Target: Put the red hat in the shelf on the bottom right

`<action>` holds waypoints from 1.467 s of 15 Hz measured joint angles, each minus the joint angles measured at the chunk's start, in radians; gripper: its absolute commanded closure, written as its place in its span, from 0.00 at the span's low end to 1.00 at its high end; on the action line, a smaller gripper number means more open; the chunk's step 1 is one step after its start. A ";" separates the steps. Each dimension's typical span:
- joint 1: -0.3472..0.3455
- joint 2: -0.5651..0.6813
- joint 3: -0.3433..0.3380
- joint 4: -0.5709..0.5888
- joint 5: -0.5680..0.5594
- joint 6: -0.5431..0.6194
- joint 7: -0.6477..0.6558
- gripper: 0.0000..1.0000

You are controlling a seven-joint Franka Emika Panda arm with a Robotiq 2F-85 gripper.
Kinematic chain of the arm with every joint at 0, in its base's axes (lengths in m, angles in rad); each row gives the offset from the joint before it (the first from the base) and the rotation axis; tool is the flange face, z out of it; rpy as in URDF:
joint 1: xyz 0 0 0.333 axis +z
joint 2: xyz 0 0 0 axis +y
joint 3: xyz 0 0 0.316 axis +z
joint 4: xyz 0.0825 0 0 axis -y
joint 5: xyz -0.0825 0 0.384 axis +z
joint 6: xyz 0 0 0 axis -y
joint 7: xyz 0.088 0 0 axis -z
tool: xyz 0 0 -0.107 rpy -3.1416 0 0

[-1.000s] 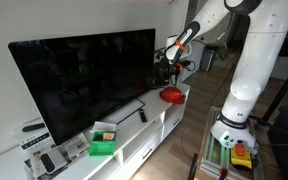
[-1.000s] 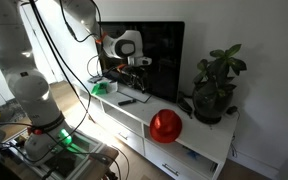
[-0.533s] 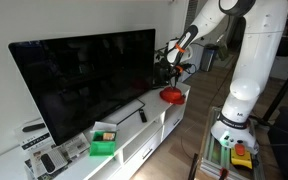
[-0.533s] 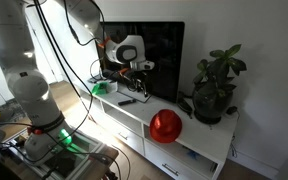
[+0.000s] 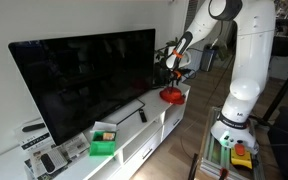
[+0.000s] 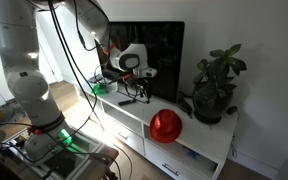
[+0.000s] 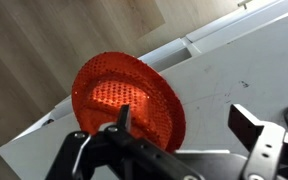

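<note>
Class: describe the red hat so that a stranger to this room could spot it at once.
Find the big black TV on the long white cabinet. At the cabinet end with the potted plant, near the top's front edge, lies the red hat: low, round, the only red thing there.

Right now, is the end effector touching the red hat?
Apart. In an exterior view the end effector hangs clear of the red hat, with bare cabinet top showing between them.
</note>
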State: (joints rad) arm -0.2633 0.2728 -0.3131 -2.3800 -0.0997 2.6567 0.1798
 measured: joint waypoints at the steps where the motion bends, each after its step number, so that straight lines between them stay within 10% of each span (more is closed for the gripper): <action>1: 0.000 0.003 0.000 0.003 0.000 0.000 0.002 0.00; 11: 0.006 0.015 -0.007 0.009 -0.005 0.004 0.019 0.00; 22: 0.111 0.342 -0.111 0.121 -0.108 0.259 -0.002 0.00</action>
State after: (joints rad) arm -0.1519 0.6145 -0.4243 -2.2591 -0.2079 2.9162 0.1778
